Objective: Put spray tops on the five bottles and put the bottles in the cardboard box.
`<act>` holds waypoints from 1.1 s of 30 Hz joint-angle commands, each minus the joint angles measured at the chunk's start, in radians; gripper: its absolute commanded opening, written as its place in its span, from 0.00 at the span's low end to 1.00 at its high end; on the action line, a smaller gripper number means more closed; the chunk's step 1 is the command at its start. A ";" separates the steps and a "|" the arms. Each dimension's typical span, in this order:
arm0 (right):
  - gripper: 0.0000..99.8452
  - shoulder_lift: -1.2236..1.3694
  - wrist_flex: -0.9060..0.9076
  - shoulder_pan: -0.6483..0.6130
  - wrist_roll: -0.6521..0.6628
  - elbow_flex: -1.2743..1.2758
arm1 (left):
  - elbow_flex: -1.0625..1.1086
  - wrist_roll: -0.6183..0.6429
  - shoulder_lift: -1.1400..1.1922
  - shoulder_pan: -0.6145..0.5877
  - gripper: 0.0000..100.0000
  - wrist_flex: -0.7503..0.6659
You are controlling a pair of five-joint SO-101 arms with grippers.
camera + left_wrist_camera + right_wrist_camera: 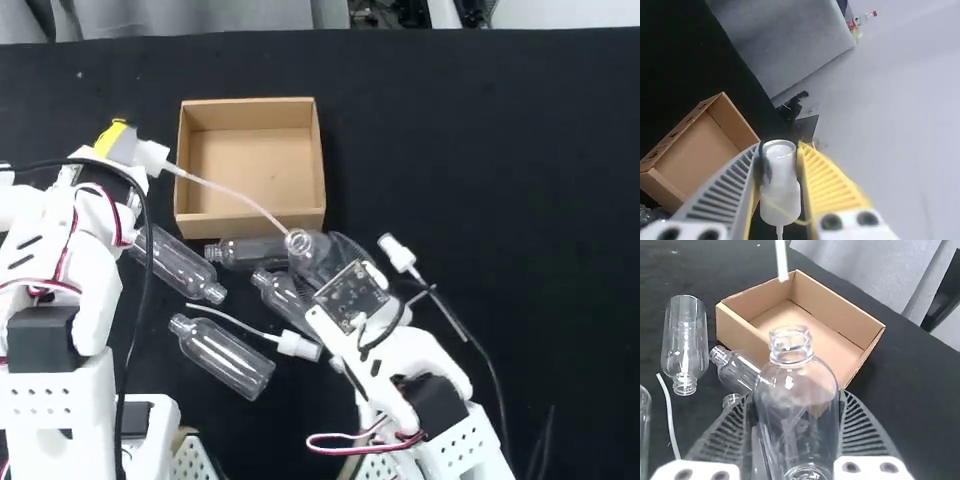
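Closest in, the right claw (795,410) is clamped around the belly of a clear bottle (795,385), whose open neck (790,337) points away from the wrist toward the cardboard box (805,325). At the far left of the table, the left claw (779,147) is closed on the white head of a spray top (780,195). Its long thin tube (230,195) arcs right across the near-left corner of the box (250,222) toward the held bottle (318,255). From the right wrist, the tube's tip (781,262) hangs above and beyond the neck, not inside it, so the step in hand looks like threading. To do it well, the right claw (320,262) should probably keep the bottle steady and the neck turned toward the oncoming tube. The left claw (120,140) can then bring the tip over the opening before feeding it down. That tube is curved and springy, so it could catch on the rim or flick aside; a slow, straight feed along its own line seems safest. Only once the head sits squarely on the neck should it be pressed or twisted home. A harder squeeze on the thin plastic might buckle it. Other bottles lie on the black cloth (520,150) between the arms, including the nearest loose bottle (222,357) with a spare top (298,345) just beside it. The box holds none yet.
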 commanded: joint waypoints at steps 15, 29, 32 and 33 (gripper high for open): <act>0.09 -0.027 -0.031 -0.018 0.008 -0.018 | 0.119 0.003 -0.025 0.073 0.03 -0.121; 0.09 -0.027 -0.031 -0.018 0.008 -0.015 | 0.127 0.003 -0.020 0.016 0.03 -0.149; 0.09 -0.027 -0.031 -0.018 0.008 -0.015 | 0.156 0.002 -0.025 0.025 0.03 -0.158; 0.09 -0.027 -0.031 -0.018 0.008 -0.015 | 0.162 -0.002 -0.025 0.028 0.03 -0.158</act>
